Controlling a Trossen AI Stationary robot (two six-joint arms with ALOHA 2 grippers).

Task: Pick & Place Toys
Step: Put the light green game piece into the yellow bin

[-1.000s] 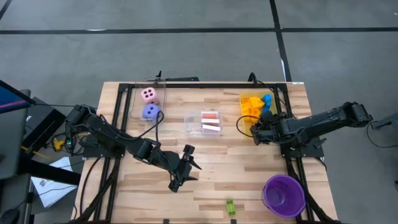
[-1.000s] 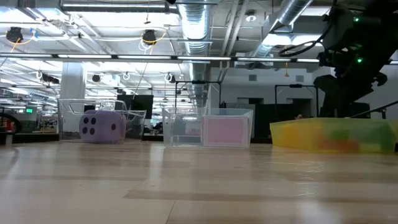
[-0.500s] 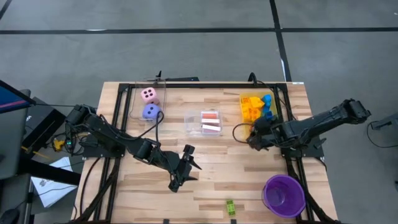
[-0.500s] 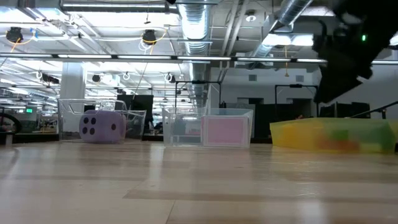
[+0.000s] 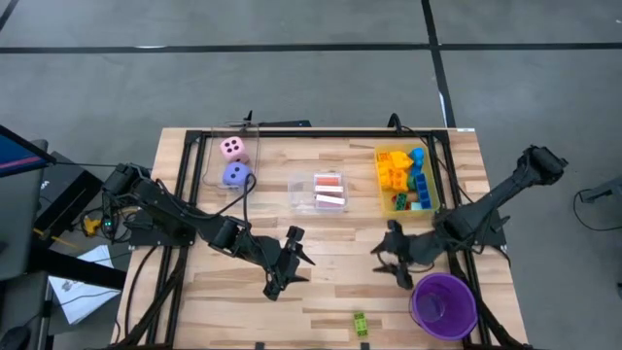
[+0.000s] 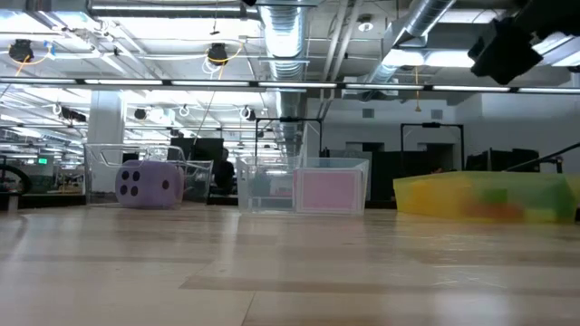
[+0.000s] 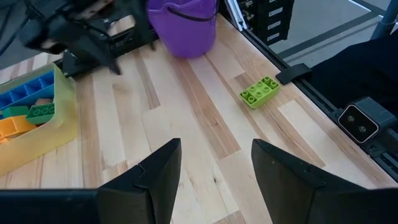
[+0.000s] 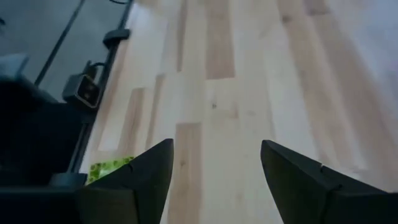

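high view: left hand (image 5: 289,261) parked mid-bench, fingers apart, holding nothing. Right hand (image 5: 394,261) sits just at 10 o'clock of the purple cup (image 5: 443,303), fingers spread, empty too. The lone green brick (image 5: 360,324) lies near the bench's (image 5: 330,233) 6 o'clock edge, at about 7 o'clock from the right hand, well apart from it. Its long axis runs roughly 12-to-6. The yellow bin (image 5: 405,179) at 1 o'clock already holds a pile of bricks; dice at 11 o'clock, cards in a clear bin (image 5: 328,192) in the middle.

low view: purple die (image 6: 148,184) and pink card (image 6: 330,191) sit in their clear bins; the right hand shows at the upper right.

left wrist view: dark fingers (image 7: 155,174) apart with bare bench between them. Brick's studs face up; it's lying flat and a bit skewed to the wood grain.

right wrist view: fingers (image 8: 146,168) wide, nothing between; a corner of the green brick peeks in.

step, my guess: reaching for that last loose brick. Next move probably needs the right hand over it, fingers across the short sides, then down.
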